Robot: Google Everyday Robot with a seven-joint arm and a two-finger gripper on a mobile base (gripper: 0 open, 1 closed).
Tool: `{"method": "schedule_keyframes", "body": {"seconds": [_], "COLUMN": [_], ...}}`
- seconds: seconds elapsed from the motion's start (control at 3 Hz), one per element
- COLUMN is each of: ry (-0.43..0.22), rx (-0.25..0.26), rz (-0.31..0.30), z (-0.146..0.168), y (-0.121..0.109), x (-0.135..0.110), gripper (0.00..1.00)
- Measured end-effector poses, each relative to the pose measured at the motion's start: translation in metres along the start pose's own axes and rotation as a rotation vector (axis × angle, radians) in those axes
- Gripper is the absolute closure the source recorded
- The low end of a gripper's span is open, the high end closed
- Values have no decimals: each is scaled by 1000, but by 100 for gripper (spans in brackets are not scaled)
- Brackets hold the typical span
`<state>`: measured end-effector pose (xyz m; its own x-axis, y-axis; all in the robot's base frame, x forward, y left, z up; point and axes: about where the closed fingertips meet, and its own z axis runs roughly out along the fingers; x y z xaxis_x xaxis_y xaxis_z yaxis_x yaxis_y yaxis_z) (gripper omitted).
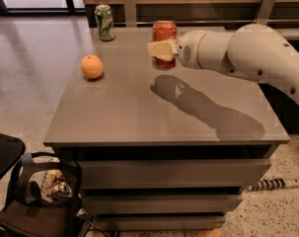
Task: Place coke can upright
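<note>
The coke can, red-orange with a silver top, stands upright in my gripper. The cream fingers are shut across the can's lower half. The can hangs a little above the back middle of the grey table; its shadow falls on the tabletop just in front. My white arm reaches in from the right.
An orange lies on the table's left side. A green and white can stands upright at the back left corner. A dark bag with a wire basket and a black seat edge are on the floor at left.
</note>
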<state>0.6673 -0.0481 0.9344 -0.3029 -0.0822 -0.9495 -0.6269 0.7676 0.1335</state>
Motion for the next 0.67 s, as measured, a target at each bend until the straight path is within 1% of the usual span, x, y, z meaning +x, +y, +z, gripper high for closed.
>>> {"method": "schedule_keyframes", "body": {"seconds": [0.33,0.67], "ry": [-9,-16], "rx": [35,72], "rz": [-47,-65], "z": [0,9], "y": [-4,-2], "x": [12,23], "gripper": [100,100]}}
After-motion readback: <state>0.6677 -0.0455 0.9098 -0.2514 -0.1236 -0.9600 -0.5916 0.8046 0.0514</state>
